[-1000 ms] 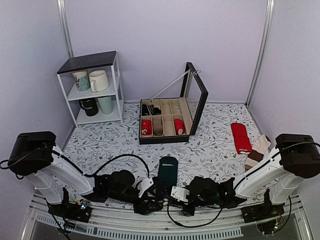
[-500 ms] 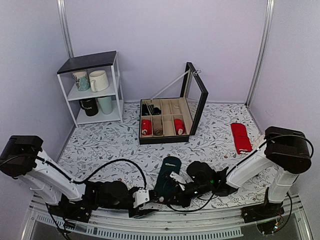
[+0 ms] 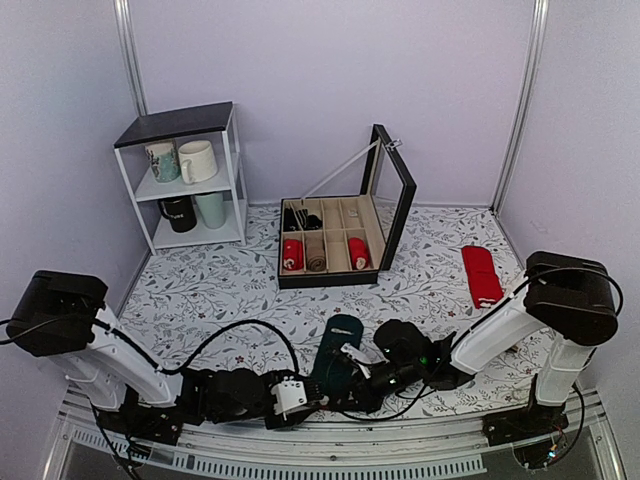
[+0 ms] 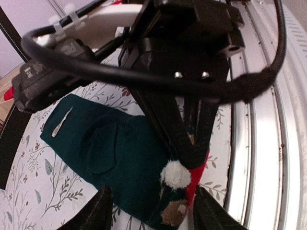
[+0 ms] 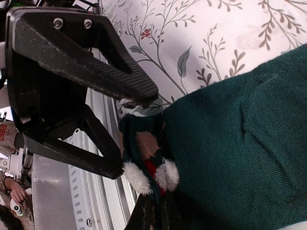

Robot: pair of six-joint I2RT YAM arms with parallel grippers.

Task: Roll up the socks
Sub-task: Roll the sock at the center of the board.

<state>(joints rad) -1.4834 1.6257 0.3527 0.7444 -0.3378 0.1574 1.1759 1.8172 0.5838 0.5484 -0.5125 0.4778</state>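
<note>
Broadly, the table (image 3: 220,290) carries a floral cloth, with a shelf (image 3: 186,175) of mugs (image 3: 197,160) at far left and an open box (image 3: 396,190) at mid-rear (its contents are too small to identify beyond two red rolls (image 3: 292,252)). The socks (image 3: 338,340) lie flat at the table's near middle, with the far end rounded. Their near end is covered in the top view. The left gripper (image 4: 152,215) is spread wide, its fingers cut off by the frame edge, one on either side of the socks' near end. Contact cannot be confirmed. The right gripper (image 4: 188,152) is pinched onto that same end, its fingers meeting at a decorated patch with white pompoms (image 5: 136,177). Its own camera shows only dark finger stubs at the bottom edge.
</note>
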